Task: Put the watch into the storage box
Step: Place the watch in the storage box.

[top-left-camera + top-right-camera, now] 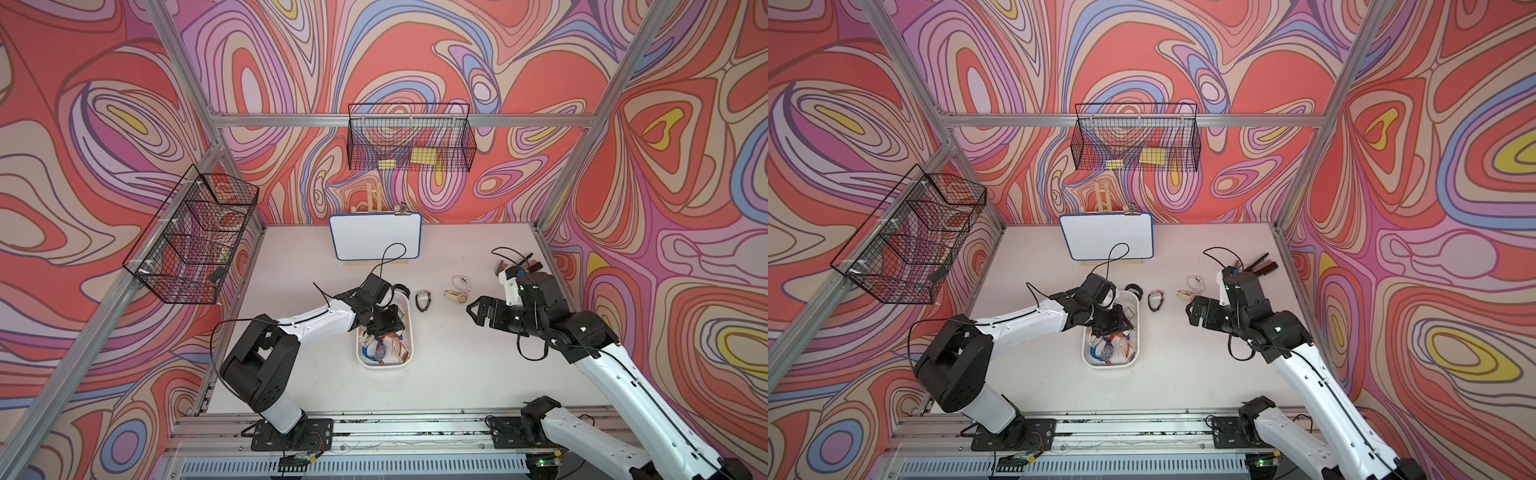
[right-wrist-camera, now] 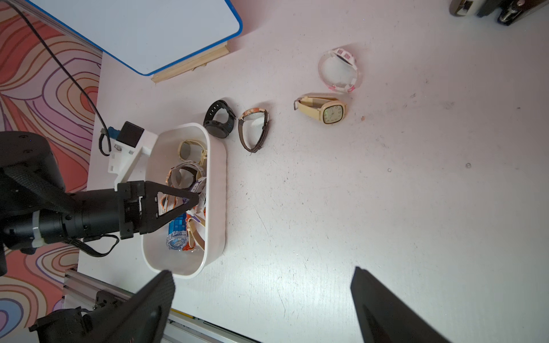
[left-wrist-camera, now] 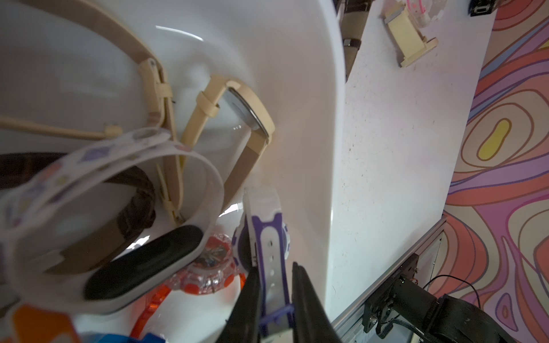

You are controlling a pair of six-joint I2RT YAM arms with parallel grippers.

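The storage box [image 1: 409, 332] [image 1: 1138, 332] [image 2: 218, 184], a white tray, sits mid-table with several watches inside. My left gripper [image 1: 380, 328] [image 1: 1106, 330] [image 3: 274, 267] reaches down into it. Its jaws are opening around the strap of a white-and-purple watch [image 3: 267, 231] [image 2: 199, 187], which rests among the others near the box's right wall [image 3: 297, 89]. My right gripper [image 1: 471, 311] [image 1: 1190, 309] [image 2: 263, 271] hovers open over bare table to the right of the box, holding nothing.
On the table beyond the box lie a black watch [image 2: 219, 123], a brown-strapped watch [image 2: 254, 129], a cream square watch [image 2: 323, 111] and a clear pink watch [image 2: 340, 69]. A whiteboard [image 1: 375, 237] stands at the back. Black wire baskets [image 1: 409, 139] [image 1: 191, 235] hang on the frame.
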